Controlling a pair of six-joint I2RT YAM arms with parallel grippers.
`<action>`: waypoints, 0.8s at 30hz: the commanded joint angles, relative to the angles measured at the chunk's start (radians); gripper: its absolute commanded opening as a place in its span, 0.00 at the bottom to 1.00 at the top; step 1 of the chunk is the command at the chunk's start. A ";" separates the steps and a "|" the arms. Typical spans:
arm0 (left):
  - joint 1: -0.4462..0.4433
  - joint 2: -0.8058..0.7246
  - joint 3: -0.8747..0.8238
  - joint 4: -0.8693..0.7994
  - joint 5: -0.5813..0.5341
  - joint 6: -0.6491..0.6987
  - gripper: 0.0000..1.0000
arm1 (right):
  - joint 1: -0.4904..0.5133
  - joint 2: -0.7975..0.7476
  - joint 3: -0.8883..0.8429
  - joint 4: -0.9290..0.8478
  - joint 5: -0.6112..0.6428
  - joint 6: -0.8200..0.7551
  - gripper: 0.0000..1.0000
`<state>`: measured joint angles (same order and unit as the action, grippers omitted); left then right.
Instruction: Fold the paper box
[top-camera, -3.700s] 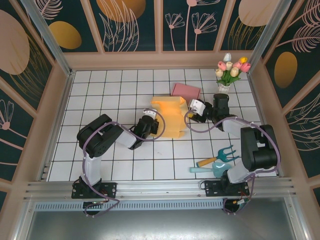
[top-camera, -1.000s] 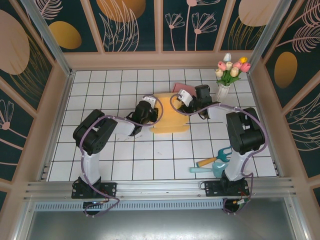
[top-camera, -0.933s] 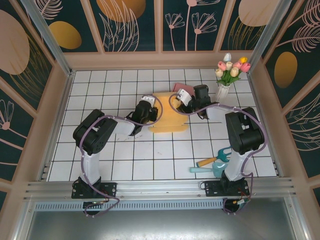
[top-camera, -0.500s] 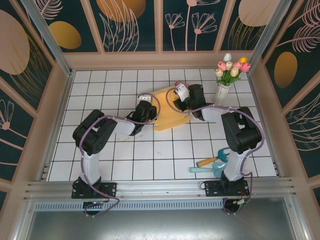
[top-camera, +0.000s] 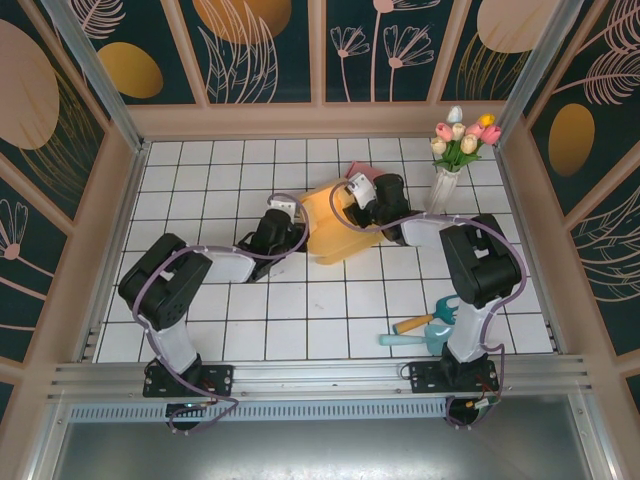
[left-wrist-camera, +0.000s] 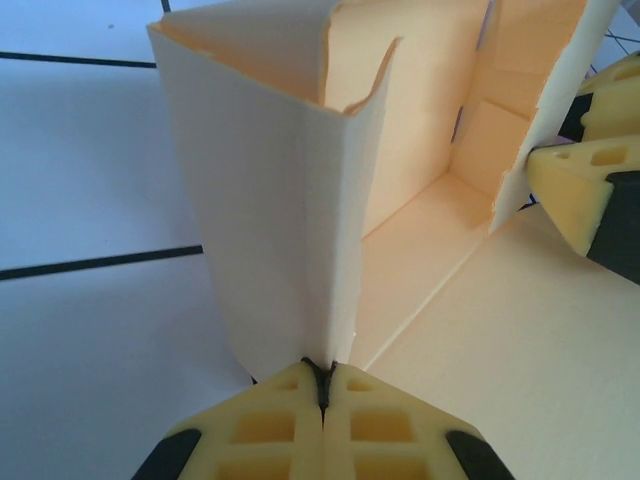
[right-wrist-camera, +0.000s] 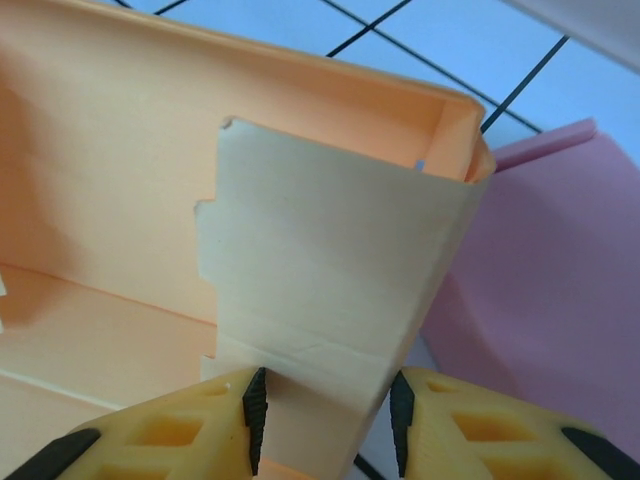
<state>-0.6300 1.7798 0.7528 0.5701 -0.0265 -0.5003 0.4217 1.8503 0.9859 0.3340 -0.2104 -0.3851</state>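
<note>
While both arms reach in from either side, the pale orange paper box (top-camera: 322, 232) sits half-raised on the white tiled table (top-camera: 200, 300), toward the back and near the middle. The left gripper (top-camera: 283, 222) is at the box's left edge. From its wrist camera the yellow foam pads (left-wrist-camera: 385, 430) are pressed tight together, pinching the bottom of an upright side wall of the box (left-wrist-camera: 290, 200). The right gripper (top-camera: 352, 192) is at the far right corner, its jaws partway apart and around a folded-over flap (right-wrist-camera: 320, 270) that stands between the pads. A flat pink foam sheet (top-camera: 368, 173) lies just behind that corner, partly under it. Well to the right stands a white vase of tulips (top-camera: 448, 160), and near the right arm's base lie a teal garden fork (top-camera: 445, 310) and a trowel (top-camera: 415, 338).
</note>
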 joint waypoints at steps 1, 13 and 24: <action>-0.008 -0.051 -0.029 -0.020 -0.005 -0.026 0.00 | 0.013 -0.064 -0.009 -0.039 -0.037 0.035 0.42; -0.008 -0.169 -0.129 -0.062 -0.117 -0.008 0.00 | 0.036 -0.452 -0.355 0.158 0.064 0.356 0.48; -0.009 -0.224 -0.262 0.220 0.002 0.130 0.64 | -0.088 -0.548 -0.340 0.083 0.070 0.320 0.53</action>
<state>-0.6350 1.5513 0.4942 0.6605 -0.0586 -0.4240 0.3717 1.2991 0.5919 0.4240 -0.0891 -0.0933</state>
